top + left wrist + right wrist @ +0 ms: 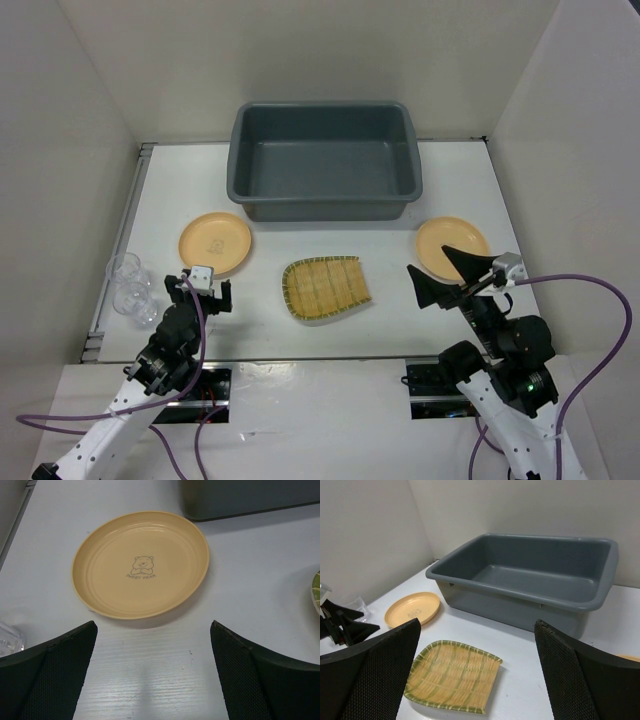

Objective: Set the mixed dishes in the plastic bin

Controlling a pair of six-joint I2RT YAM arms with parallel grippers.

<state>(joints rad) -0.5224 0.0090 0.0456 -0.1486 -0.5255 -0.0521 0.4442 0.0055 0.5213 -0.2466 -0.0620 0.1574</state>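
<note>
**Left to right.** Two clear cups [130,290] stand at the table's left edge. The left plate [215,243] lies flat just beyond the left gripper [210,292], whose jaws stand wide and hold nothing. The tray [325,288] rests mid-table, with the bin [330,208] behind it, nothing inside. The right plate [453,245] lies under the right gripper [443,272], which is likewise spread wide and empty.

**Step in hand (judged).** The left gripper is still, near the left plate. Because the plate sits flush on the table, the near rim is the likely hold: come in low, pinch the lip, and lift above the bin's wall before letting go.

**Views.** The left wrist view resolves a bear print with a caption on the plate, only a pale mark from overhead. The right wrist view shows the bin's depth and the tray's slats, but only a sliver of the right plate. Only the overhead view shows both plates whole.
</note>
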